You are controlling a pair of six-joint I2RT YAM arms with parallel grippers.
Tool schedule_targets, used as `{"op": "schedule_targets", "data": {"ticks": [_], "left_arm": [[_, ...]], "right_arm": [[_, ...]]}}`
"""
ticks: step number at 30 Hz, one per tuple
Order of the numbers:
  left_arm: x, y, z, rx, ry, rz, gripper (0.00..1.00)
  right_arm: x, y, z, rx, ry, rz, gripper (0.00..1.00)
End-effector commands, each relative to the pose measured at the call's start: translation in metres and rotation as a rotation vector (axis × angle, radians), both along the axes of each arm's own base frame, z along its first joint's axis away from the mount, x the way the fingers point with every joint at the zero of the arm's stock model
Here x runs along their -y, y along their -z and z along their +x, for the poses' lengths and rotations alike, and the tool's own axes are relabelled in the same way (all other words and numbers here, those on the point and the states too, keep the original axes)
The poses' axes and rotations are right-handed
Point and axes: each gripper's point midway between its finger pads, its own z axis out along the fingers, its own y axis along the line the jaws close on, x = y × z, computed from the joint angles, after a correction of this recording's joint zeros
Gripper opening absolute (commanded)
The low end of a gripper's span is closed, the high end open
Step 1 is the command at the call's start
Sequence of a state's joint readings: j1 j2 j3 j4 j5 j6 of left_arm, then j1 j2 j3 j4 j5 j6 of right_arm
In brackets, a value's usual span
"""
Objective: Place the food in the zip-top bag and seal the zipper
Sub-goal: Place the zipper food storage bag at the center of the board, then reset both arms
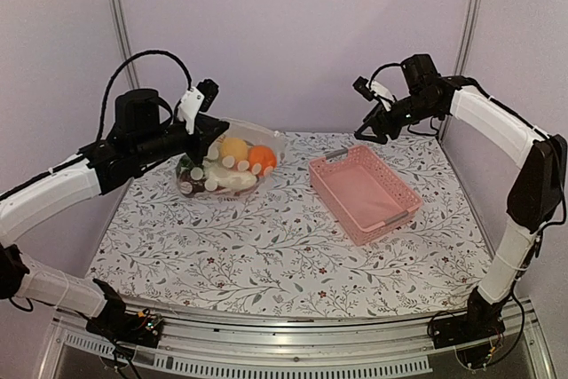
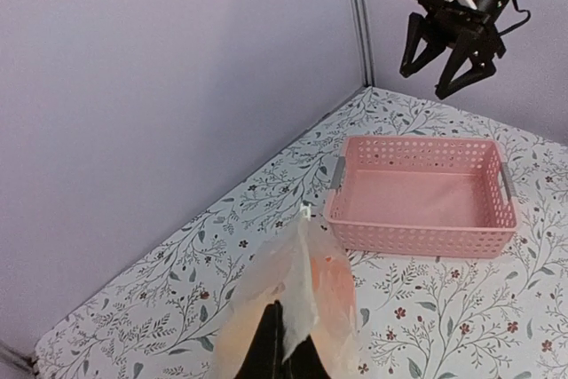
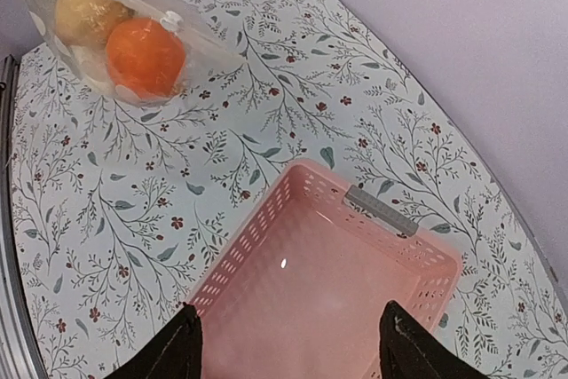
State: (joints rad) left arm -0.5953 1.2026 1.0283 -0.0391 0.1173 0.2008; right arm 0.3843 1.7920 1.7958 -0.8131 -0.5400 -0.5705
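Observation:
The clear zip-top bag (image 1: 232, 164) hangs at the back left of the table with the food inside: an orange piece (image 1: 262, 158), a yellow one (image 1: 234, 147), white pieces and a dark one. My left gripper (image 1: 197, 135) is shut on the bag's top edge and holds it up; in the left wrist view the fingertips (image 2: 282, 336) pinch the plastic (image 2: 293, 290). The right wrist view shows the bag (image 3: 133, 37) with its white slider (image 3: 171, 19) on the zipper. My right gripper (image 1: 373, 126) is open and empty, high above the basket.
An empty pink lattice basket (image 1: 362, 191) sits right of centre on the flowered tablecloth; it also shows in the left wrist view (image 2: 422, 197) and under the right fingers (image 3: 328, 290). Purple walls close the back and sides.

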Motion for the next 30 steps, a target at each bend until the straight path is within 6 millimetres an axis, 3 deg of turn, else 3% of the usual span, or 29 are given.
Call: {"op": "schedule_targets", "data": {"ticks": [1, 7, 10, 11, 13, 17, 19, 21, 24, 26, 30], "left_arm": [[0.031, 0.018, -0.019, -0.052, 0.228, 0.013, 0.0], [0.066, 0.101, -0.063, -0.346, 0.452, 0.062, 0.04], [0.073, 0.121, -0.084, -0.438, 0.492, 0.106, 0.17], [0.073, 0.119, -0.087, -0.448, 0.493, 0.104, 0.23], [0.07, 0.104, -0.088, -0.421, 0.482, 0.084, 0.35], [0.054, 0.049, -0.082, -0.223, 0.402, 0.042, 0.62], [0.035, 0.023, -0.065, -0.113, 0.257, 0.024, 0.97], [0.009, -0.004, -0.045, -0.027, 0.069, -0.022, 1.0], [-0.041, -0.039, -0.014, 0.057, -0.232, -0.114, 1.0], [-0.07, -0.047, 0.0, 0.073, -0.386, -0.15, 1.0], [-0.098, -0.054, 0.014, 0.111, -0.532, -0.185, 1.0]], "right_arm": [[0.02, 0.007, 0.008, 0.045, 0.144, -0.013, 0.7], [0.034, 0.015, 0.001, 0.07, 0.204, -0.023, 0.84], [0.042, 0.017, 0.001, 0.065, 0.237, -0.032, 0.88], [0.046, 0.016, 0.002, 0.07, 0.251, -0.035, 0.94], [0.057, 0.007, 0.006, 0.09, 0.298, -0.027, 0.99], [0.091, -0.021, 0.017, 0.125, 0.432, 0.032, 0.99], [0.109, -0.035, 0.017, 0.11, 0.485, 0.099, 0.99], [0.125, -0.049, 0.014, 0.089, 0.504, 0.191, 0.99], [0.167, -0.071, 0.013, 0.112, 0.64, 0.292, 0.99], [0.184, -0.081, 0.011, 0.148, 0.726, 0.311, 0.99], [0.193, -0.094, -0.006, 0.206, 0.779, 0.334, 0.99]]}}
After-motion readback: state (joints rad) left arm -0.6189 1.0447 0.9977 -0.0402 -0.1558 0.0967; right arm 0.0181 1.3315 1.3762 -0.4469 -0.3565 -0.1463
